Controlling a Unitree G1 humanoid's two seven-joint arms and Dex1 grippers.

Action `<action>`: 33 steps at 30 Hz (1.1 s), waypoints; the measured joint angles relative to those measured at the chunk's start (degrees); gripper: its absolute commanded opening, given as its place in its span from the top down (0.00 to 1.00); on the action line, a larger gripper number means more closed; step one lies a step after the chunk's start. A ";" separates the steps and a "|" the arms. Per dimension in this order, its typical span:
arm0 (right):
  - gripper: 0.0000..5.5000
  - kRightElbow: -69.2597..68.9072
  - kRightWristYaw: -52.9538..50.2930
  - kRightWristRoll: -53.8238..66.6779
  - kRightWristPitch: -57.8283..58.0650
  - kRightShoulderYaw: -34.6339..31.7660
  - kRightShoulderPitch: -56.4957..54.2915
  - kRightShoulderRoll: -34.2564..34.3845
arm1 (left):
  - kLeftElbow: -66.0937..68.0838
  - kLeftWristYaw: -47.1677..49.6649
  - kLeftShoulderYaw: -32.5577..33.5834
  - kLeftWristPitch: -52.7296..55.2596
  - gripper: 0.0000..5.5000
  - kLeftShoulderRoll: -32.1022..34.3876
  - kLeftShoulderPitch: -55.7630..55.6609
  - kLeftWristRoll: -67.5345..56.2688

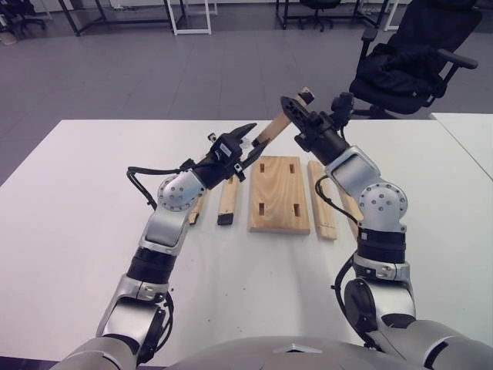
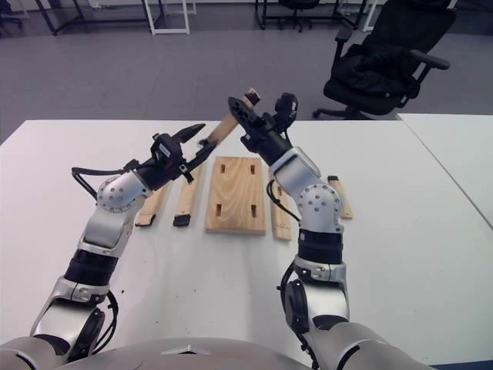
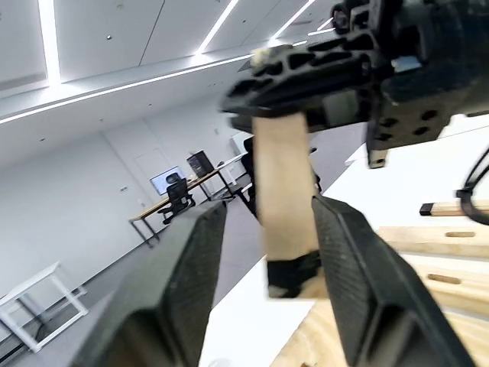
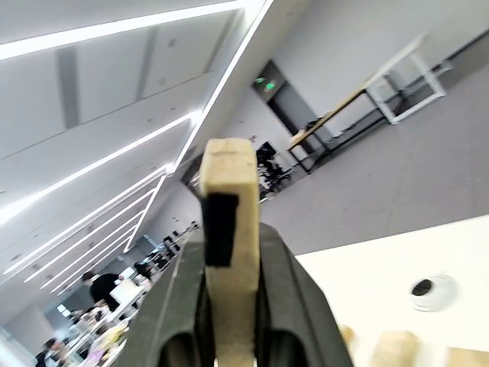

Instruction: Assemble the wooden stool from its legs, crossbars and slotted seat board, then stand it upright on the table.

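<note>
Your leg (image 1: 271, 127) is off the table (image 1: 92, 200), just above centre of the head view. It is a straight, square-edged stick of pale wood. Its long axis is tilted, with the high end pointing to the upper right of the frame and the low end to the lower left, above the far edge of the seat board (image 1: 280, 194). The right gripper (image 1: 296, 108) has its dark jaws clamped on the leg's upper part. The right wrist view shows a dark patch on one face near the tip. The left gripper (image 1: 254, 139) has its jaws apart, one on each side of the leg's black-capped low end. You cannot tell whether either jaw touches it. The seat board lies flat at mid-frame, a smooth grained rectangle with four slots. More pale sticks (image 1: 228, 199) lie flat beside both of its long edges.
</note>
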 measured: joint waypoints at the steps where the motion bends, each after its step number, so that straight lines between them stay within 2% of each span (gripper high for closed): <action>1: 0.93 0.14 -0.99 -2.41 -1.92 -0.96 1.40 -0.72 | 0.91 1.30 0.42 0.44 0.50 0.02 0.01 0.91; 4: 0.93 1.28 -1.91 -13.53 -8.24 -2.69 7.75 -7.13 | 1.66 4.91 4.72 3.25 0.40 -0.69 0.14 -0.87; 5: 0.93 2.66 -2.23 -16.66 -9.92 -2.51 9.19 -8.17 | 1.58 6.62 5.55 4.00 0.40 -1.45 0.18 -0.88; 7: 0.93 5.22 -2.58 -21.91 -12.42 -1.37 10.82 -8.55 | 1.55 10.43 6.92 4.78 0.39 -2.84 0.48 -0.78; 13: 0.93 8.89 -2.02 -27.02 -16.70 1.47 13.54 -5.64 | -0.08 14.69 9.89 7.55 0.39 -6.66 2.49 -3.55; 19: 0.93 8.90 -1.96 -30.30 -20.05 2.74 14.61 -4.30 | -1.78 15.28 10.70 8.71 0.39 -7.09 4.21 -4.73; 26: 0.93 8.16 3.12 -38.63 -27.24 9.47 19.49 -6.73 | -3.26 15.23 9.87 9.06 0.39 -6.92 4.67 -4.92; 33: 0.93 12.38 5.31 -44.75 -35.26 13.03 21.03 -7.59 | -3.58 14.63 7.74 9.05 0.39 -5.64 5.78 -2.39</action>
